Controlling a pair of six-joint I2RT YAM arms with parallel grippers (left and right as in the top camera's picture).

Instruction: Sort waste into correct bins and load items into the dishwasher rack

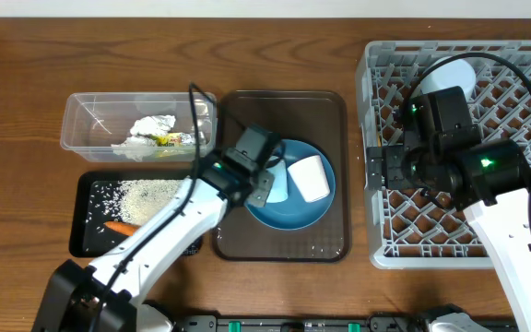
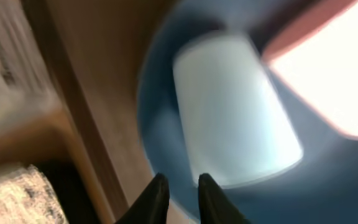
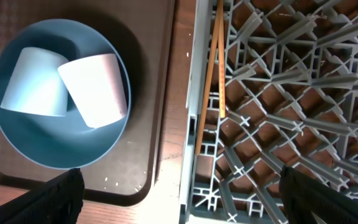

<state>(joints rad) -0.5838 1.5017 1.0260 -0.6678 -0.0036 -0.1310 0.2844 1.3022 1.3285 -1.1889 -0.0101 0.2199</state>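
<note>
The blue plate (image 1: 293,210) sits on the brown tray (image 1: 284,242) with the light-blue cup (image 1: 277,180) and the pink cup (image 1: 310,177) lying on it. My left gripper (image 1: 264,189) hovers at the plate's left rim beside the light-blue cup (image 2: 235,112), fingers (image 2: 180,190) nearly together and empty. My right gripper (image 1: 381,171) is open wide over the left edge of the grey rack (image 1: 524,55). Chopsticks (image 3: 213,68) lie in the rack (image 3: 278,93). The pale-blue bowl (image 1: 452,72) sits in the rack's far part.
The clear tub (image 1: 81,115) holds the napkin (image 1: 150,129) and the yellow-green wrapper (image 1: 166,140). The black tray (image 1: 86,244) holds rice (image 1: 146,194) and the carrot (image 1: 118,227). The right wrist view shows the plate (image 3: 48,149) left of the rack.
</note>
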